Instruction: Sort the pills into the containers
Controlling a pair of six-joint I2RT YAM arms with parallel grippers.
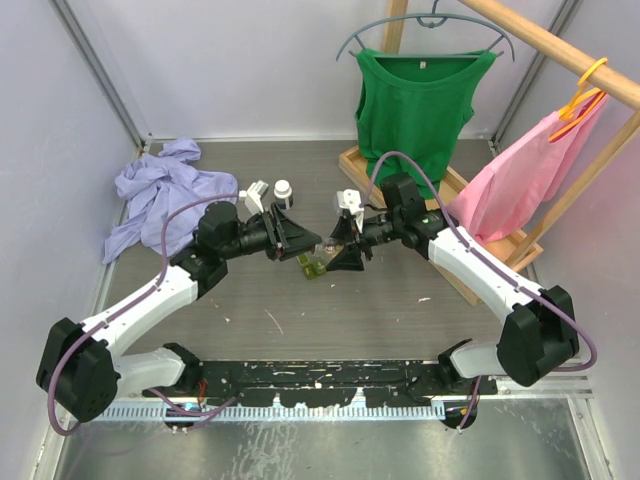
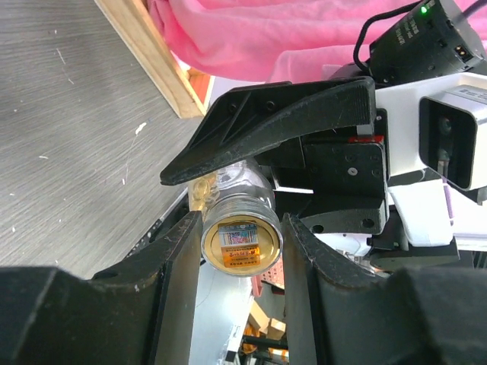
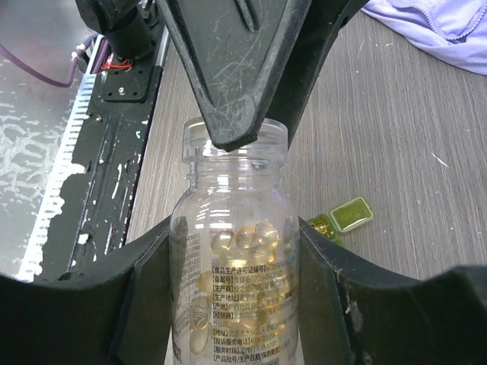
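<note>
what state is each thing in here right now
pill bottle: held off the table, partly full of yellow capsules
right gripper: shut on the pill bottle's body
left gripper: shut on its neck end
green pill case: on the table, lid open
green top: hanging
pink top: hanging
lavender cloth: crumpled on the table

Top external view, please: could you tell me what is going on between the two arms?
Both arms meet over the grey table, sharing one clear plastic bottle of yellow capsules. The right pincer grips its body, and the left pincer clasps its neck. The mouth looks uncapped. A translucent olive green pill case lies open on the table close by.
</note>
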